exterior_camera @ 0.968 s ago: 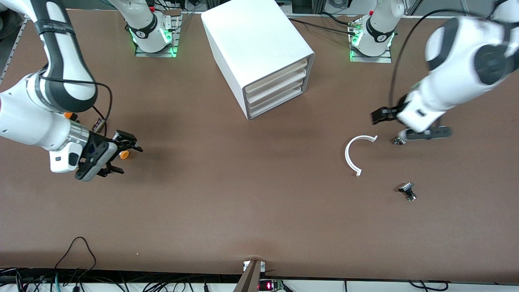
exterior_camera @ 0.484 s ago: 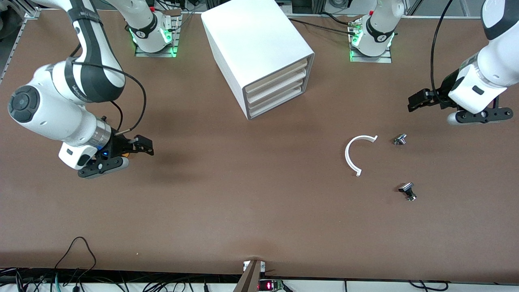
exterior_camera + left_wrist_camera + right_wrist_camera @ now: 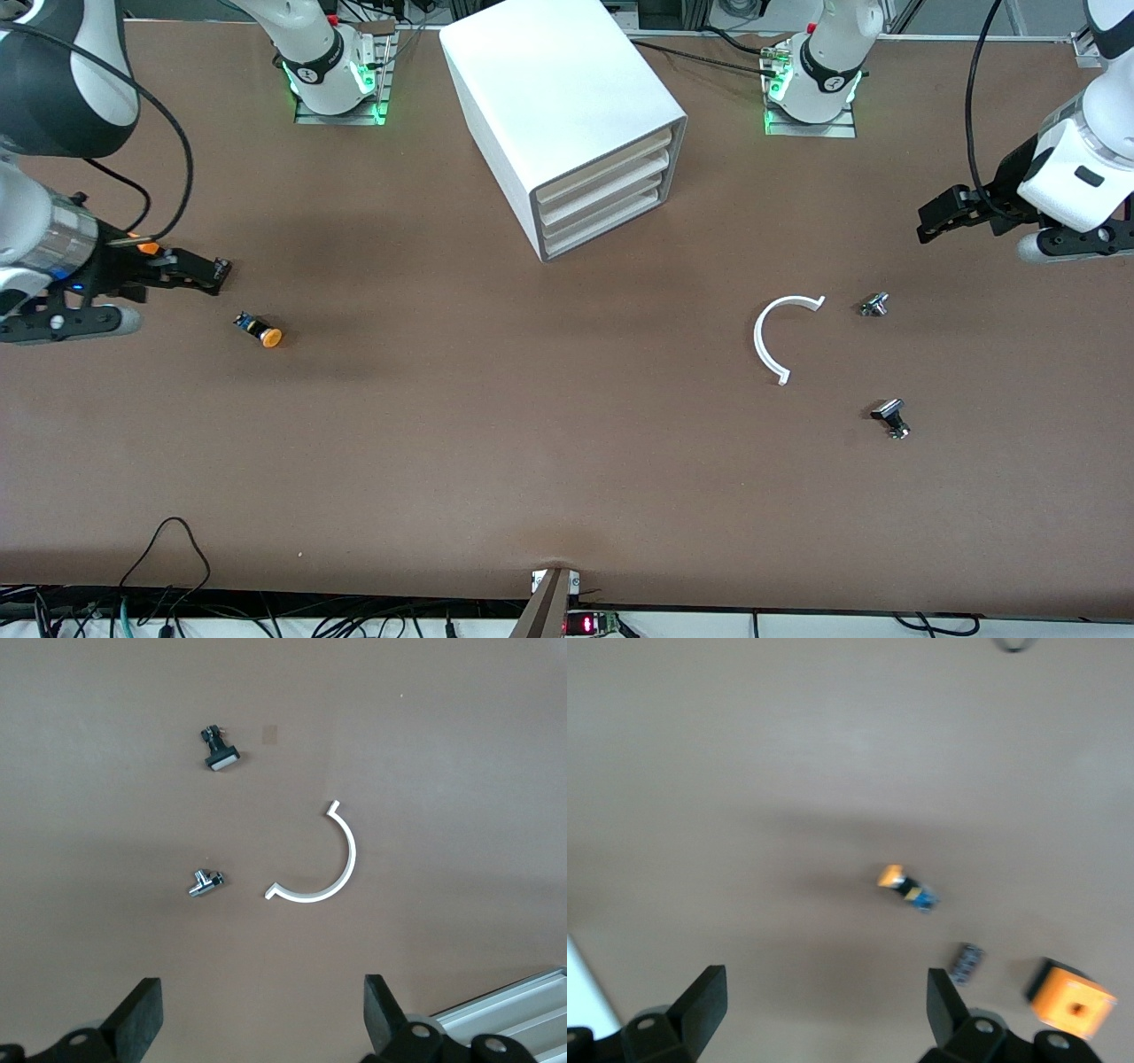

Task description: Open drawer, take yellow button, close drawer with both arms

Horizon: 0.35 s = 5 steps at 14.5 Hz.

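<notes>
The white cabinet stands at the middle of the table near the robot bases, and its stacked drawers are all shut. The button lies on its side on the bare table toward the right arm's end; it also shows in the right wrist view. My right gripper is open and empty, raised above the table beside the button; its own view shows it wide open. My left gripper is open and empty, raised over the left arm's end of the table, also seen in its own view.
A white curved strip, a small metal part and a black part lie toward the left arm's end. An orange cube and a small black block lie near the right gripper.
The right gripper has risen away from the button and drawn back toward the right arm's end of the table. The left gripper rose and moved away from the small metal part.
</notes>
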Motion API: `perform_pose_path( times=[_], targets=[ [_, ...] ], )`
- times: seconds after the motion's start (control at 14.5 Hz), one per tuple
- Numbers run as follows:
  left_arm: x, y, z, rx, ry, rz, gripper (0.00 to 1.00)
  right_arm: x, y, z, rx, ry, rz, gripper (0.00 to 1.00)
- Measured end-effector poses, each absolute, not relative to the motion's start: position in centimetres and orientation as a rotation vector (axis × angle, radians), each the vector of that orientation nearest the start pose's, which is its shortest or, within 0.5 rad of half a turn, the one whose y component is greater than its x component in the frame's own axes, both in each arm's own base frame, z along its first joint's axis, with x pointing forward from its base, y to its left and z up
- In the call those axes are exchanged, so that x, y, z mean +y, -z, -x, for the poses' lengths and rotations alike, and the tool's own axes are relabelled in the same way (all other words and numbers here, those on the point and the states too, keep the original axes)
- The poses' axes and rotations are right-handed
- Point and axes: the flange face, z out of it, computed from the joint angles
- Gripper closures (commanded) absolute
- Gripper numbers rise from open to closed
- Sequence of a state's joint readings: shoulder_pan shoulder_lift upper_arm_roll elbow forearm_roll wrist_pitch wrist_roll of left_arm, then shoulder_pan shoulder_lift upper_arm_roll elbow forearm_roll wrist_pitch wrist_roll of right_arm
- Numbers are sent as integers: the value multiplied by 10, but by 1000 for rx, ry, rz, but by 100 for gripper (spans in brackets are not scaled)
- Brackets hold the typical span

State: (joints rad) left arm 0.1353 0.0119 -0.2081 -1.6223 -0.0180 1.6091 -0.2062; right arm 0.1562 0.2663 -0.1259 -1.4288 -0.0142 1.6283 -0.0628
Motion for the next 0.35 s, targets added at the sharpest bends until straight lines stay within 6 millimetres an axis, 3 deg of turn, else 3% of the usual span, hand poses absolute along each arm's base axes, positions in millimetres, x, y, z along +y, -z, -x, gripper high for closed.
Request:
perform_pose_path(
  times=[0.21,0.35],
  targets=[
    [-43,-601,-559,-210,-29,3152,0,0,-541,-633,-93,-104,3219,0],
    [-43,-601,-559,-210,-31,3153,0,-11,-545,-622,-66,-118,3214,0]
  ],
)
